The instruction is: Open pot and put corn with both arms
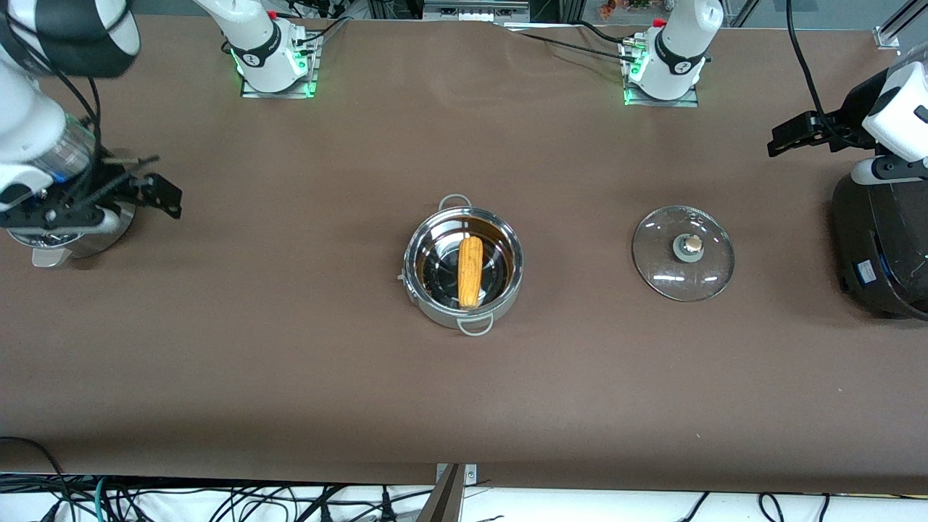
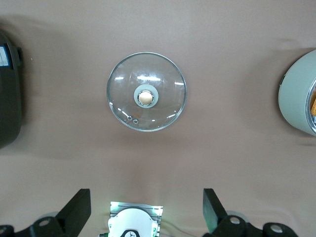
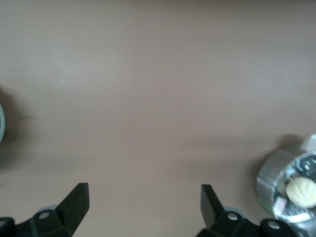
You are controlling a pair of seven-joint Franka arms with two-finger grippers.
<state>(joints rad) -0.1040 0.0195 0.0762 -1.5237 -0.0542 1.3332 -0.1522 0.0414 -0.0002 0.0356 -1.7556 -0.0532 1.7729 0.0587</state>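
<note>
The brown table carries everything, and the biggest thing on it is a black cooker at the left arm's end, with the left gripper hanging up in the air beside it, its fingers spread wide and holding nothing. At the right arm's end the right gripper hangs over a second steel pot, equally wide and empty; the right arm is moving, while the left only drifts slowly. The pot stands at mid-table, open, a thin wire loop handle at its farther rim and another at its nearer rim. It is stiff polished steel, likely slippery on the wall and moderately heavy, so those loops are the places to take hold of it, one for each gripper. The glass lid lies flat on the table between the pot and the cooker, knob up, well apart from both. It is the fragile piece, hard and smooth, and its tan knob is the only sound grip; it should be set down gently. The corn lies inside the pot, running from the farther rim toward the nearer one, and it seems to rest against the nearer wall, though reflections make that uncertain. It is light, firm and ribbed, best pinched across its middle. A pale bun sits in the second pot.
</note>
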